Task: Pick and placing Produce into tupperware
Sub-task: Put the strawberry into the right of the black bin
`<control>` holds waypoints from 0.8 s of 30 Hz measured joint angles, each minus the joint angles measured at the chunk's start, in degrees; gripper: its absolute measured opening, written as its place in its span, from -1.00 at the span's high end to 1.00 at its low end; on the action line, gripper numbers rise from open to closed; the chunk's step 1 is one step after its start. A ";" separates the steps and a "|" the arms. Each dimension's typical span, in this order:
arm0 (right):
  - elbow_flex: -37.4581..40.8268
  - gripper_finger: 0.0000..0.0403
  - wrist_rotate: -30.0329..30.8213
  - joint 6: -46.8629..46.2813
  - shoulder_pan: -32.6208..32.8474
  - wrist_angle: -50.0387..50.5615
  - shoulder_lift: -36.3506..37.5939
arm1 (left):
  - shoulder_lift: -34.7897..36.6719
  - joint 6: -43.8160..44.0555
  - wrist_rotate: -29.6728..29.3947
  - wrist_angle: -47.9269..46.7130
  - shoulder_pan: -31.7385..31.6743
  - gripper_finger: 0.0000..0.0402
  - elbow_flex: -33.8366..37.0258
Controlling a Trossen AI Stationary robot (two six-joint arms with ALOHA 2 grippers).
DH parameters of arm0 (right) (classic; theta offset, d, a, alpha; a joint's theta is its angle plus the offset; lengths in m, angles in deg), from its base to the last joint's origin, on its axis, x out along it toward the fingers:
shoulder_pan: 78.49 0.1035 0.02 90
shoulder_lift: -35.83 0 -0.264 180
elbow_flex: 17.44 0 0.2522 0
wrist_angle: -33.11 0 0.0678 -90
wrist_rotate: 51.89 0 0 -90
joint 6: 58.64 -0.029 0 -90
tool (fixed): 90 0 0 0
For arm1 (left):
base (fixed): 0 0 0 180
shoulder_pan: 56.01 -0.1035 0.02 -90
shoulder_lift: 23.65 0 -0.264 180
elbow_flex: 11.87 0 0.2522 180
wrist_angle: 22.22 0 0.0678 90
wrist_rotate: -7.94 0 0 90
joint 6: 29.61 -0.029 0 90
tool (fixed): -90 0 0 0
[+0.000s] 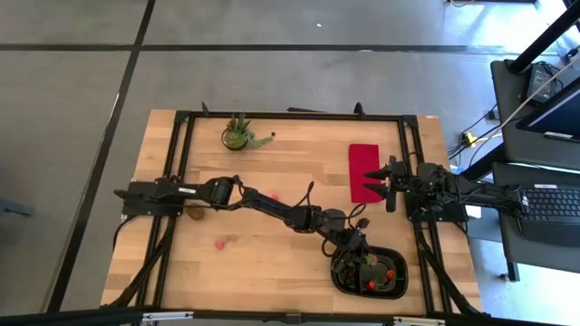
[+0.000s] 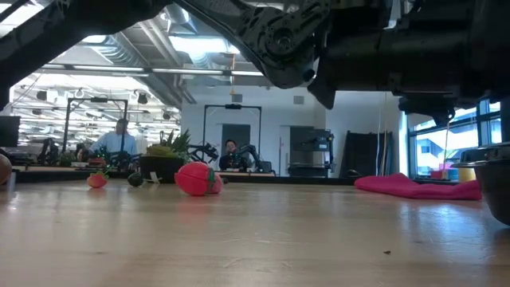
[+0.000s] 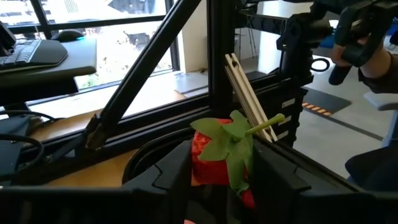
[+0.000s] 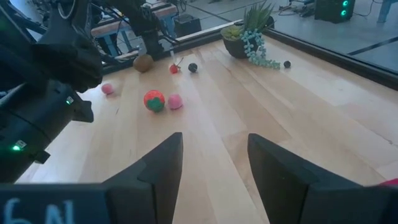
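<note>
My left gripper (image 1: 358, 261) reaches across the table over the black tupperware (image 1: 397, 282) at the near right and is shut on a red strawberry (image 3: 205, 158) with a green leafy top. Red and green produce pieces (image 1: 388, 272) lie inside the tupperware. Loose produce lies on the table: a strawberry (image 4: 154, 99), pink pieces (image 4: 175, 101), a brown kiwi (image 4: 143, 62), a cherry (image 4: 174, 68) and dark berries (image 4: 193, 67). My right gripper (image 1: 381, 181) waits open over the red cloth (image 1: 362, 167) at the right side. My left gripper pinches the strawberry's red body (image 3: 200, 163) between its two fingers, one on each side. The fingers come nearly level from the table's left. The green top and its stalk (image 3: 239, 138) stand up above the fingers. The fingers hide the strawberry's underside.
A potted plant (image 1: 238, 134) stands at the far edge. A black metal frame (image 1: 290, 115) runs around the tabletop. My left arm (image 1: 272, 208) lies slantwise across the table's middle. Bare wood lies between the loose produce and the tupperware (image 4: 236, 124).
</note>
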 joint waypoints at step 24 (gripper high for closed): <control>0.00 0.09 -0.15 -16.29 -0.01 -0.41 0.00 | 0.11 -0.06 -0.39 0.02 -0.15 0.30 0.00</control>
